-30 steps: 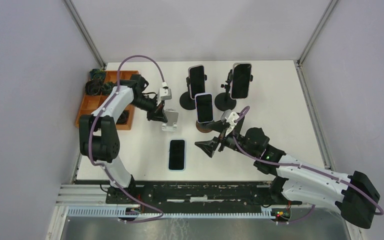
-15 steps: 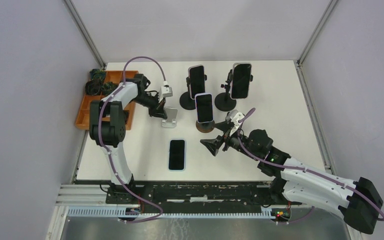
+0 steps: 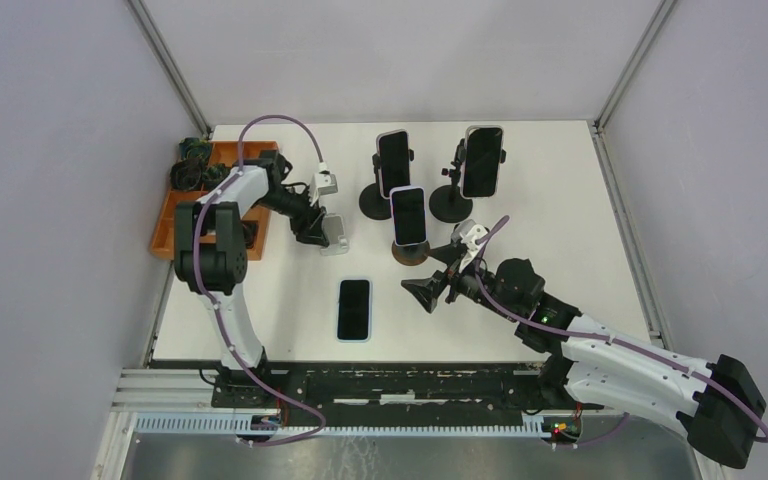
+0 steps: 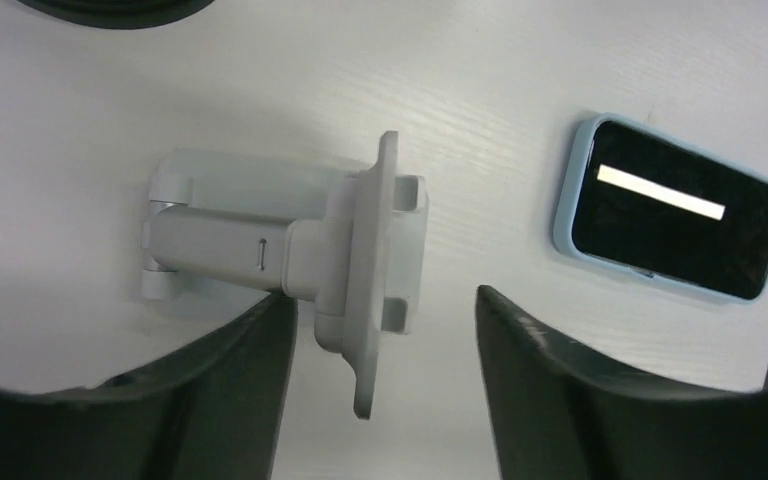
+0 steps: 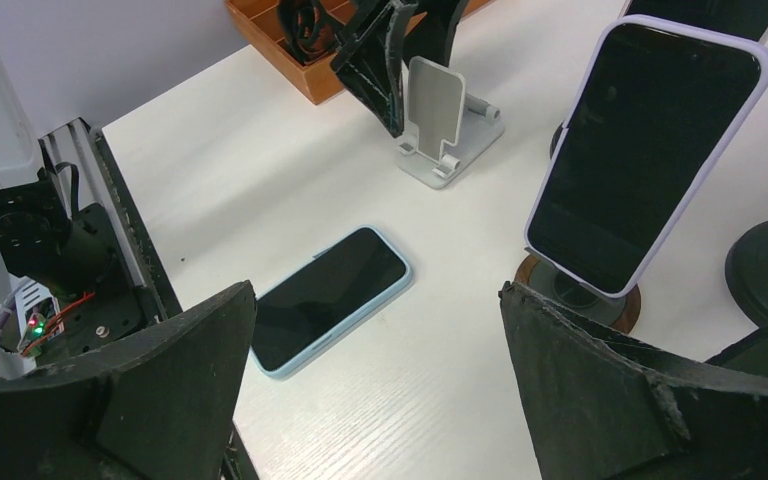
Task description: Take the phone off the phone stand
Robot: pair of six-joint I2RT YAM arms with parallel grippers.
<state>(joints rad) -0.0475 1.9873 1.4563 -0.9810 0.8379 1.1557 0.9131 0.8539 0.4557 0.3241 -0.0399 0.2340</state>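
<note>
Four phones, four stands. One blue-cased phone (image 3: 355, 309) lies flat, screen up, left of the right pincer (image 3: 426, 292), whose jaws gape wide on nothing. Three other phones (image 3: 409, 215) sit upright in stands beyond it. The left pincer (image 4: 380, 310) has jaws apart, straddling an empty grey stand (image 4: 260, 245). One orange tray (image 3: 175, 215). White table (image 3: 560, 200), grey walls (image 3: 60, 150).

cut off top: black stand base (image 4: 110, 8) | unreadable: orange tray (image 3: 168, 222) contents
</note>
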